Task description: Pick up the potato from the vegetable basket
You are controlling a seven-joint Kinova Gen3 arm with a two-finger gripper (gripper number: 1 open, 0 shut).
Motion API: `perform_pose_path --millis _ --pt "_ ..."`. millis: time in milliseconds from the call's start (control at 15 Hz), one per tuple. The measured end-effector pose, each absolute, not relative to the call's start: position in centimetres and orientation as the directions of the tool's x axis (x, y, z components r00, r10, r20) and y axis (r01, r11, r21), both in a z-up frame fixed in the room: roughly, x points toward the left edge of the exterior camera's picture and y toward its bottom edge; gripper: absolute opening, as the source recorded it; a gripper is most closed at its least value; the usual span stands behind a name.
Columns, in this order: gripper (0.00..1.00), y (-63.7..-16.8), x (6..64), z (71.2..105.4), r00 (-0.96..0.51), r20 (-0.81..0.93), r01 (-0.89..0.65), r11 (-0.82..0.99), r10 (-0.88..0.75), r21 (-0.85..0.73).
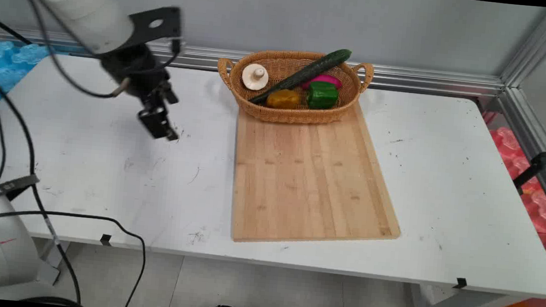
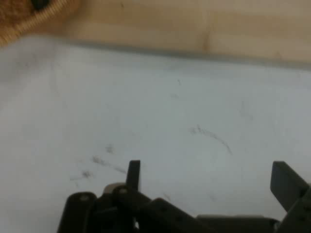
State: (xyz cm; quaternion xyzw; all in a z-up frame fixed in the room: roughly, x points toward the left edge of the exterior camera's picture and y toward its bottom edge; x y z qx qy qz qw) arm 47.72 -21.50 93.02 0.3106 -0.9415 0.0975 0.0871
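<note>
My black gripper hangs well above the bare white table, left of the wooden cutting board. In the hand view its two fingers stand wide apart, open, with nothing between them; only scuffed tabletop lies below. At the board's far end sits a wicker basket holding a cucumber, a green pepper, a yellow pepper, a pink item and a cream mushroom. The hand view shows the board's edge and a corner of the basket at the top.
Black cables hang from the arm down over the table's left front. A blue mat lies past the table's left end and red mats lie on the floor to the right. A metal rail runs along the wall.
</note>
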Motion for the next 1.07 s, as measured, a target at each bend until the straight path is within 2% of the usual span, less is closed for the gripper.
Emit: perform_pose_path --millis 733,1067 --pt "1.00 -33.6 43.2 95.0 -0.788 0.379 -0.584 0.782 -0.484 -0.215" --pt "1.00 -38.1 42.3 94.5 -0.787 0.428 -0.571 0.788 -0.444 -0.232"
